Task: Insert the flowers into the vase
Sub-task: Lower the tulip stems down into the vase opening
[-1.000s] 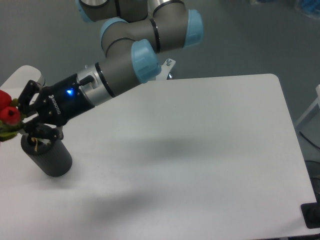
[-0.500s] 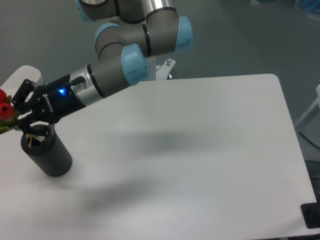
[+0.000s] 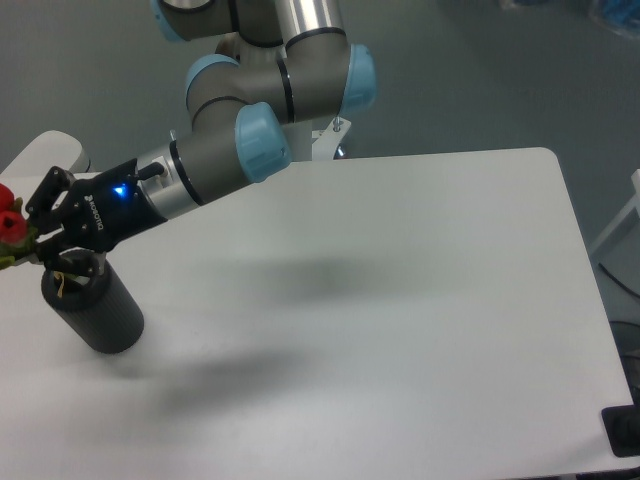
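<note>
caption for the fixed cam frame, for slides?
UR5e gripper holds red flowers just above the black vase at the table's left edge.

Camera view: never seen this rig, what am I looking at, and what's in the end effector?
There is one picture, from a fixed camera looking down across a white table. The grey machine with blue caps is a robot arm. Its black tip is the end effector, two fingers closed on a small bunch of flowers, red buds at the left frame edge. Just below it stands the vase, a matte black cylinder with a hole on top. The flowers lie sideways over its mouth. Whether the stems have entered the hole cannot be told.
</note>
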Robot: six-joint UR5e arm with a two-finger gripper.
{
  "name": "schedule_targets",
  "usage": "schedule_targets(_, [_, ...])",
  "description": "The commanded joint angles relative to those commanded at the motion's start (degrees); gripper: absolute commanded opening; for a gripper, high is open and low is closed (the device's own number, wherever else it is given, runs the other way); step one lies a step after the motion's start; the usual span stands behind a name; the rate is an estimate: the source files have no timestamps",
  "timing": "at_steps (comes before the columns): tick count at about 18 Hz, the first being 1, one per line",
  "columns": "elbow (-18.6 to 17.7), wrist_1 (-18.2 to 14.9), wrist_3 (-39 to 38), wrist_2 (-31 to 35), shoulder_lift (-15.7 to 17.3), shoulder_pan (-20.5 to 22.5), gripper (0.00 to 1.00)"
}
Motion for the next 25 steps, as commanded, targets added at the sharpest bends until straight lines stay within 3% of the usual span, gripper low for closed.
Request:
schedule_targets(6, [-2.8,0.1,6.0,0.1,-1.1,-1.0,0.28])
schedule_targets(8, [-3.9,0.1,7.8,0.1,-1.3,-1.1,0.35])
schedule_targets(12, [-6.1,0.1,12.0,0.1,-1.8,-1.1,0.41])
schedule_targets(20, [-7.4,0.4,15.2,0.1,-3.3,0.1,0.48])
schedule_targets(23, [-8.1,0.5,15.2,0.1,-3.3,1.7,0.59])
schedule_targets(25, [-8.4,0.4,15.3,0.1,-3.3,3.3,0.73])
